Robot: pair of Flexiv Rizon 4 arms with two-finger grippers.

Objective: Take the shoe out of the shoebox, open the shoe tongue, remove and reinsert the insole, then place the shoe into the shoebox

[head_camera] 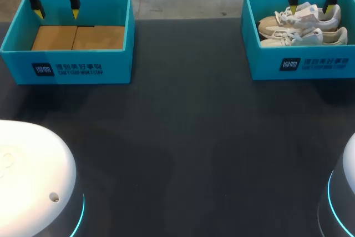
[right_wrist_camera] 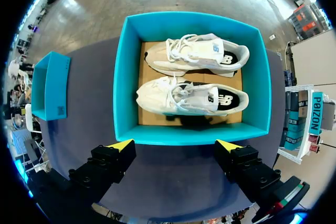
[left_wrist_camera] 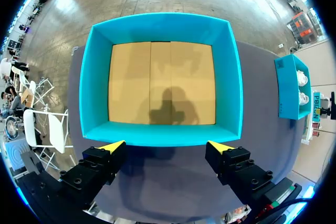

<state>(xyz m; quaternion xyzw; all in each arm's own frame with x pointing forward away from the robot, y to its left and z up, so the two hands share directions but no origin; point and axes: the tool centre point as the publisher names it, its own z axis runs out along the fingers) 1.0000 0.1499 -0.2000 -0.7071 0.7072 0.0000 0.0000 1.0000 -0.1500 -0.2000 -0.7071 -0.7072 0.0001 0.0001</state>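
Observation:
Two cream sneakers lie side by side in the teal shoebox (head_camera: 260,54) at the table's far right; one sneaker (head_camera: 308,19) is farther, the other sneaker (head_camera: 310,37) nearer. In the right wrist view both sneakers (right_wrist_camera: 194,55) (right_wrist_camera: 191,97) sit ahead of my right gripper (right_wrist_camera: 176,144), inside the shoebox (right_wrist_camera: 189,135). My right gripper (head_camera: 312,10) hangs open above this box, holding nothing. At the far left a second teal box (head_camera: 66,62) holds only a brown cardboard floor. My left gripper (head_camera: 56,13) hangs open over it, and the box (left_wrist_camera: 163,134) lies ahead of my left gripper (left_wrist_camera: 167,146).
The dark table surface (head_camera: 183,137) stretches between and in front of the two boxes. The robot's white rounded bases (head_camera: 33,181) rise at the near left and near right corners.

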